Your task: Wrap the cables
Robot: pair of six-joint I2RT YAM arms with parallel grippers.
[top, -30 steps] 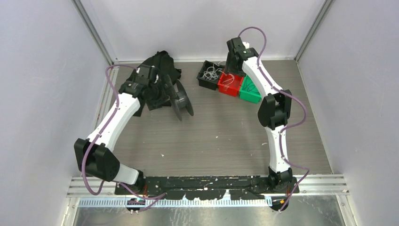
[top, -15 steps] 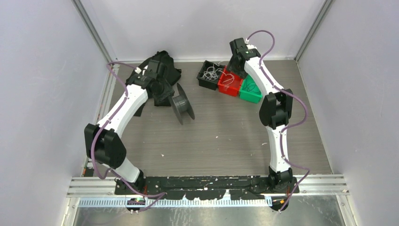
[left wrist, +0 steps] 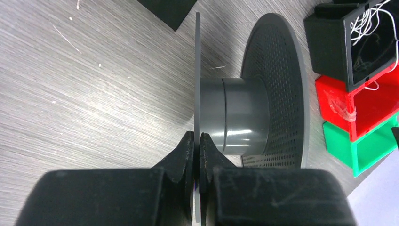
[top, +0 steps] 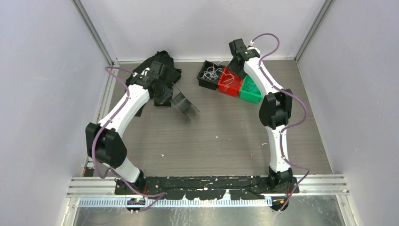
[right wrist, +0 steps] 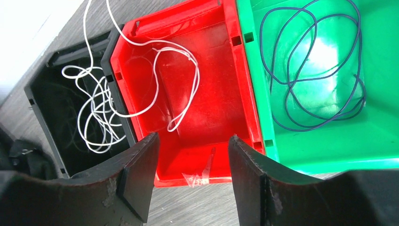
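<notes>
White cables lie in curly loops, a tangle point(right wrist: 100, 101) in the black bin point(right wrist: 47, 108) and one strand point(right wrist: 196, 77) trailing into the red bin point(right wrist: 207, 108). My right gripper point(right wrist: 193, 143) hangs open just above the near end of the red bin, nothing between its fingers. In the top view it point(top: 235, 66) is over the bins at the back. A grey spool point(left wrist: 240, 117) with a perforated far flange point(left wrist: 280, 94) lies left of the bins. My left gripper point(left wrist: 197, 141) is shut on the spool's thin near flange point(left wrist: 197, 70); in the top view the spool point(top: 184, 103) looks tilted.
A green bin point(right wrist: 324, 117) holding a thin purple wire point(right wrist: 310, 70) stands beside the red one. In the top view the black point(top: 207, 77), red point(top: 229, 84) and green point(top: 250, 92) bins form a slanted row. A black bulky object point(top: 162, 61) sits at the back left.
My left gripper has gone from open to shut on the spool's flange, and the spool has tilted. The left arm has shifted toward the back. The right arm has barely moved.
</notes>
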